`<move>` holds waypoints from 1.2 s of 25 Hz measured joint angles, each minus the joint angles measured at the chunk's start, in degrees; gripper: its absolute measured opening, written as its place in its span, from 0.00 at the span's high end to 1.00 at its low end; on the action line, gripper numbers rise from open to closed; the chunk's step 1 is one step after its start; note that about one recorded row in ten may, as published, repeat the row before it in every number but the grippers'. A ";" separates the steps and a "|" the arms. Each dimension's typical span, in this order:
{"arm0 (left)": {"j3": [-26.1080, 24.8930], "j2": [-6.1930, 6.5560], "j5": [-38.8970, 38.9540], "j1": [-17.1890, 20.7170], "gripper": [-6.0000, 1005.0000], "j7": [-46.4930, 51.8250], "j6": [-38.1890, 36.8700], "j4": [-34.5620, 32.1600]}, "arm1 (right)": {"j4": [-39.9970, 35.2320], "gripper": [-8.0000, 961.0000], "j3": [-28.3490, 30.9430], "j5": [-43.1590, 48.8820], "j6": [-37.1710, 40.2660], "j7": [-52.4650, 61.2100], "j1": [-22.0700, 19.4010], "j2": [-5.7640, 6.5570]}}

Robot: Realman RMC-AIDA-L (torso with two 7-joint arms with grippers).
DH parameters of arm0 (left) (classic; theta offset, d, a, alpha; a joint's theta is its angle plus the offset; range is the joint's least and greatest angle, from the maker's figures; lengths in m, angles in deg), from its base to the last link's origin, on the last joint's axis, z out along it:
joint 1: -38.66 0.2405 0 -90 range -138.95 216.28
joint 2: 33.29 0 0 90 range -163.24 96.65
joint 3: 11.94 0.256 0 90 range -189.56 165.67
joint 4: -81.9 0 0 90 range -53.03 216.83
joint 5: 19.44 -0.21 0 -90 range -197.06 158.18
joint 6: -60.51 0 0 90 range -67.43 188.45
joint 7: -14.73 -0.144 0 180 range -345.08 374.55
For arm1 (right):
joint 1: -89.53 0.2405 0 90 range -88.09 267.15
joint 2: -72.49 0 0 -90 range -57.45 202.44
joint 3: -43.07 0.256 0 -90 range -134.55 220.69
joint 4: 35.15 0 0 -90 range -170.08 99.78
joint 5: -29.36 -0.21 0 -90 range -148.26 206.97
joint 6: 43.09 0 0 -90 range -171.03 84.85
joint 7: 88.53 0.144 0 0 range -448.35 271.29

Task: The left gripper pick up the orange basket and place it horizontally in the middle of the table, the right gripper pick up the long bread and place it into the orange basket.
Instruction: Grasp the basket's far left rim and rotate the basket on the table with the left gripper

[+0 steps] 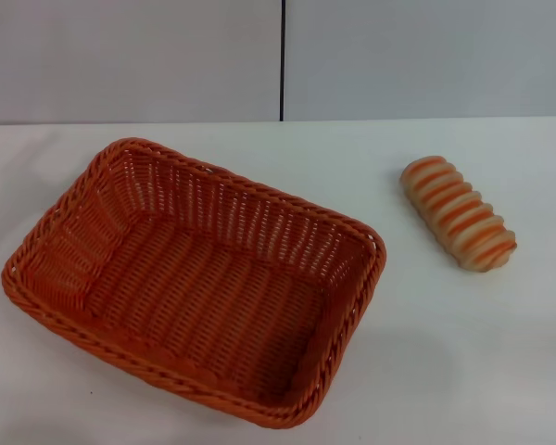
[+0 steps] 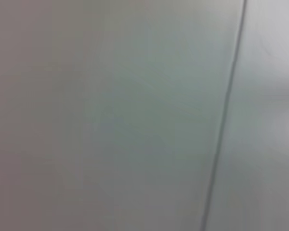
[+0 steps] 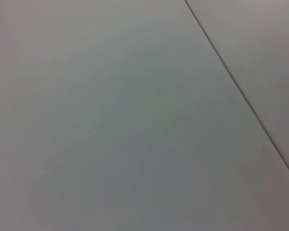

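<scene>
Head view: the orange basket [image 1: 199,283] rests on the white table [image 1: 463,362], its open mouth upward and its woven floor bare; its long axis runs obliquely, one short end toward the table's left edge and the opposite corner toward the near edge. The long bread [image 1: 458,212] lies on the table to the right of the basket, well apart from it and somewhat farther back than the basket's centre, striped side up, its length also set at a slant. Behind the basket, beyond the table's far edge, stands a pale grey wall [image 1: 130,56] divided by a dark vertical seam [image 1: 283,56] that meets the table behind the basket's right half. Neither the left gripper nor the right gripper appears in any view, so whether either pincer is open or closed is not shown. The left wrist view and the right wrist view each show only a plain grey panel crossed by one thin dark line [image 2: 226,110] [image 3: 241,89].
</scene>
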 joint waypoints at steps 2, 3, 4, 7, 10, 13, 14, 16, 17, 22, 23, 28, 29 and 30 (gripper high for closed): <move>1.89 0.96 -2.79 -0.81 0.21 4.36 0.64 -3.21 | -0.01 0.47 0.00 0.00 -0.01 -0.01 0.07 0.00; 2.56 1.30 -5.58 -1.51 0.21 6.97 0.83 -5.61 | -0.01 0.47 0.00 0.00 -0.02 0.00 0.09 0.00; 2.56 1.30 -5.58 -1.51 0.21 6.97 0.83 -5.61 | 0.00 0.47 0.02 0.00 -0.06 0.00 0.08 0.00; 2.90 1.46 -16.47 -4.82 0.21 17.76 2.10 -14.35 | -0.01 0.47 0.08 0.00 -0.39 0.00 -0.07 0.00; 2.93 1.49 -19.96 -5.97 0.21 20.66 2.32 -16.82 | -0.01 0.47 0.09 0.00 -0.72 0.00 -0.21 0.00; 2.95 1.11 -29.61 -8.80 0.21 27.48 2.46 -23.80 | -0.01 0.46 0.09 0.00 -0.76 -0.01 -0.35 -0.01; 2.96 0.90 -31.86 -9.36 0.21 28.87 2.49 -25.54 | -0.01 0.46 0.09 0.00 -0.76 0.00 -0.42 -0.03; 2.97 0.56 -34.94 -10.14 0.21 30.94 2.61 -28.15 | 0.00 0.46 0.08 0.00 -0.77 0.00 -0.51 -0.08; 3.05 0.37 -36.45 -10.45 0.21 32.05 2.67 -29.74 | 0.00 0.46 0.08 0.00 -0.83 -0.01 -0.56 -0.08; 5.18 0.22 -41.90 -10.94 0.21 35.43 2.92 -33.90 | 0.00 0.46 0.08 0.00 -1.41 0.00 -0.79 -0.09; 5.89 0.22 -43.40 -10.96 0.21 35.93 3.04 -34.35 | 0.00 0.46 0.08 0.00 -1.42 0.00 -0.81 -0.09; 6.85 0.10 -47.20 -11.16 0.21 36.78 3.46 -34.45 | 0.00 0.46 0.08 0.00 -1.45 0.00 -0.83 -0.09; 6.95 0.01 -47.98 -11.25 0.21 36.93 3.61 -34.46 | 0.00 0.46 0.08 0.00 -1.45 0.00 -0.83 -0.09; 7.04 -0.12 -48.90 -11.38 0.21 37.03 3.84 -34.46 | 0.00 0.46 0.08 0.00 -1.45 -0.01 -0.82 -0.09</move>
